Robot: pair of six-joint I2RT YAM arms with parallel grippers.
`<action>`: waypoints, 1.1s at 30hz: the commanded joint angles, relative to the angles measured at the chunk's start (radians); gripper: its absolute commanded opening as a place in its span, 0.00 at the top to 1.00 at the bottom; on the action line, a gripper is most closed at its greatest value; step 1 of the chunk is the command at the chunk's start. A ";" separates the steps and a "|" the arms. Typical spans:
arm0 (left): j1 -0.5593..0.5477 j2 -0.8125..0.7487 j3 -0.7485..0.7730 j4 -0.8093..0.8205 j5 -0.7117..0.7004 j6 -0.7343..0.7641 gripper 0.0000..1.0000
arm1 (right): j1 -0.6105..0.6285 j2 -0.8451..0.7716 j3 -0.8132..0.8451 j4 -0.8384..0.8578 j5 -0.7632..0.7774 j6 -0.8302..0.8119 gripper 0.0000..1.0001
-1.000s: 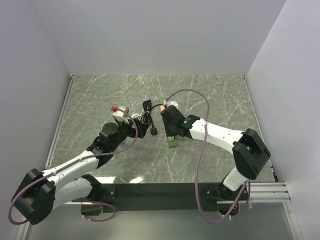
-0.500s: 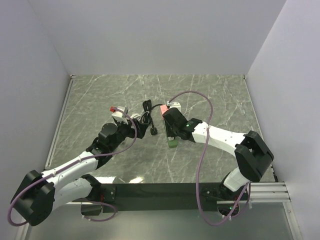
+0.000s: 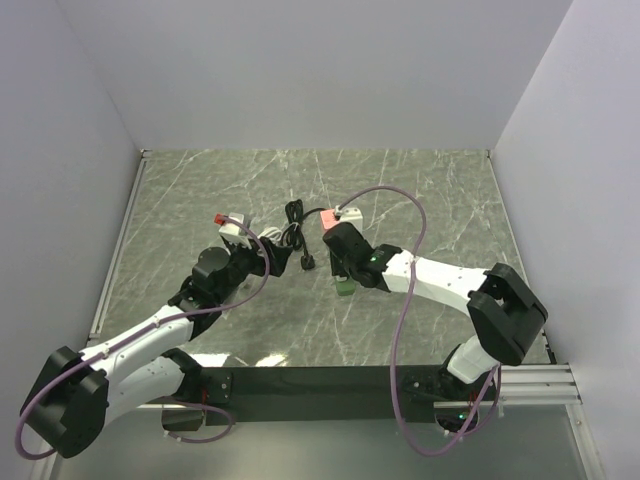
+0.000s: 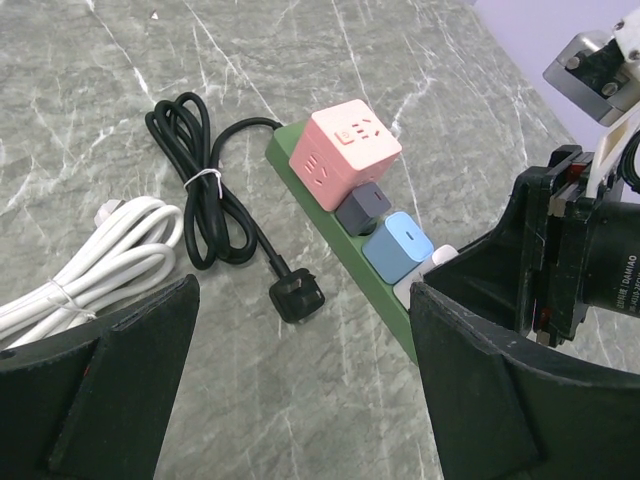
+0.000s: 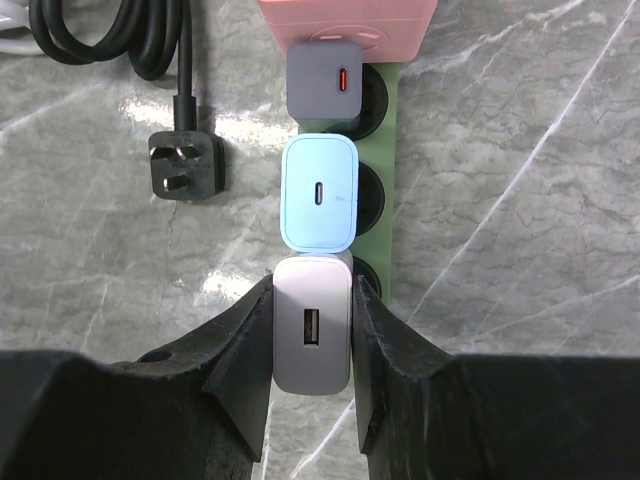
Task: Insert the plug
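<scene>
A green power strip (image 5: 386,205) lies on the marble table and carries a pink cube adapter (image 5: 345,20), a grey charger (image 5: 323,88) and a blue charger (image 5: 320,193). My right gripper (image 5: 312,335) is shut on a white USB charger (image 5: 312,325), held over the strip's socket just below the blue charger. How deep it sits is hidden. A black plug (image 5: 187,167) on a black cable lies loose left of the strip. My left gripper (image 4: 303,340) is open and empty, just left of the black plug (image 4: 298,297), with the strip (image 4: 385,310) to its right.
A bundled white cable (image 4: 90,250) lies left of the coiled black cable (image 4: 205,190). In the top view both grippers, the left (image 3: 275,258) and the right (image 3: 342,272), meet mid-table around the strip (image 3: 345,288). White walls enclose the table on three sides.
My left gripper has drifted slightly left and back. My right arm has shifted a little, still gripping the white charger over the strip.
</scene>
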State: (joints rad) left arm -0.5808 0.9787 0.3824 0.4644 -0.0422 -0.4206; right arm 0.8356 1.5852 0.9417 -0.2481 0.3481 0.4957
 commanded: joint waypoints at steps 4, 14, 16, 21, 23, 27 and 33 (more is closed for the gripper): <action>0.015 -0.017 -0.005 0.026 0.027 0.009 0.08 | 0.010 0.194 -0.185 -0.048 -0.159 0.098 1.00; 0.021 -0.028 -0.013 0.026 0.031 0.006 0.08 | 0.042 0.228 -0.277 0.066 -0.205 0.167 1.00; 0.022 -0.031 -0.013 0.025 0.031 0.005 0.08 | 0.048 0.223 -0.290 0.067 -0.205 0.179 1.00; 0.022 -0.025 -0.007 0.025 0.033 0.006 0.08 | 0.063 0.156 -0.242 -0.016 -0.138 0.175 1.00; 0.022 -0.017 0.000 0.019 0.033 0.005 0.08 | 0.063 0.136 -0.212 -0.069 -0.110 0.162 1.00; 0.022 -0.002 0.021 -0.004 0.012 0.000 0.06 | 0.063 0.076 -0.115 -0.135 -0.052 0.127 0.91; 0.022 0.002 0.053 -0.043 -0.015 -0.015 0.03 | 0.062 -0.028 -0.070 -0.141 0.000 0.061 0.66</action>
State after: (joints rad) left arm -0.5640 0.9817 0.3820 0.4252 -0.0345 -0.4286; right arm 0.8791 1.5600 0.9035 -0.1455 0.4255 0.5686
